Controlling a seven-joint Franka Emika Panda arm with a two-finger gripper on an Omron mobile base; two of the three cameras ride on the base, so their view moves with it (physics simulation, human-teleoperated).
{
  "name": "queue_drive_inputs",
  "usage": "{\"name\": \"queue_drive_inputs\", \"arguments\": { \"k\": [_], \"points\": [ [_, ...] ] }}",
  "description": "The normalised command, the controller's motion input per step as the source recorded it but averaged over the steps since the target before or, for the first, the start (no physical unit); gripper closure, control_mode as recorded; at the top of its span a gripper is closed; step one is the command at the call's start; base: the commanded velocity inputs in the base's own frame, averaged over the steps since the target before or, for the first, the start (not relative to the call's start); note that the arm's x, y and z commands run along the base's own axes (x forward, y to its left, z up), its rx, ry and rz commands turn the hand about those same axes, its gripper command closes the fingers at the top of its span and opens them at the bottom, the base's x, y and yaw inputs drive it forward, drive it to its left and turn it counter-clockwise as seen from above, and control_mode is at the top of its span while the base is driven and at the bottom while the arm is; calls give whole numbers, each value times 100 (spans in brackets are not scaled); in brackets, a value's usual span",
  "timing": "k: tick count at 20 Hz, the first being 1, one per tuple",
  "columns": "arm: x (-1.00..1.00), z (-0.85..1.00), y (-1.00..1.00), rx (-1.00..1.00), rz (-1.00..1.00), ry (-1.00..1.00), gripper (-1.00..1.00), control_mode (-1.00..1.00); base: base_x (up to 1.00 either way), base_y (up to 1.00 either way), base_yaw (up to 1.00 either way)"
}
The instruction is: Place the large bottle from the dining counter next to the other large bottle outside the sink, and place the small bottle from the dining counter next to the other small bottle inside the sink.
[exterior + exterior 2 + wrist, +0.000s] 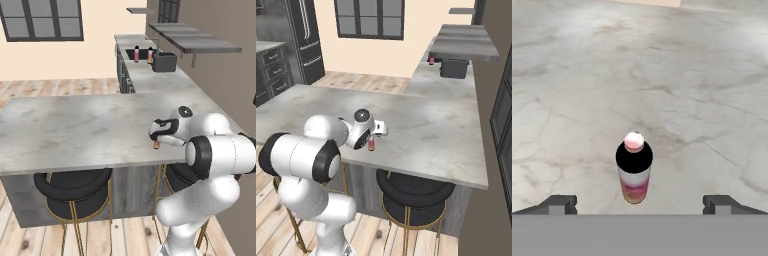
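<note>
No brand name or writing can be read on any bottle; the labels are plain bands of colour. The small bottle (634,170) stands upright on the grey marble dining counter (75,130), near its front edge. It has a pale pink cap, a dark shoulder, a white band and a pink-to-orange lower part. In the hand view it sits midway between the two dark fingertips (558,204), which stand far apart on either side of it, touching nothing. The gripper (640,205) is spread wide and holds nothing; the bottle lies a little beyond the tips, not yet between them. In the left base view only the bottle's lower end shows below the gripper (159,136), and in the right base view the bottle (371,144) stands just under the hand.

At the far end of the kitchen counter (155,80), a pink bottle (136,53) and an orange-toned bottle (150,55) stand upright by the sink (131,52), beside a dark box-shaped appliance (164,62). Whether either stands inside the basin cannot be told from this distance.
</note>
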Motion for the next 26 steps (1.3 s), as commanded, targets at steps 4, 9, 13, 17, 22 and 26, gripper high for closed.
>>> {"name": "queue_drive_inputs", "arguments": {
  "k": [4, 9, 13, 17, 22, 26],
  "points": [
    [30, -12, 0, 0, 0, 0, -100, -100, 0, 0, 0],
    [17, -15, 0, 0, 0, 0, -100, -100, 0, 0, 0],
    [13, -16, 0, 0, 0, 0, -100, -100, 0, 0, 0],
    [18, -14, 0, 0, 0, 0, -100, -100, 0, 0, 0],
    [27, -10, 0, 0, 0, 0, 100, -100, 0, 0, 0],
    [23, -11, 0, 0, 0, 0, 100, -100, 0, 0, 0]
  ]
}}
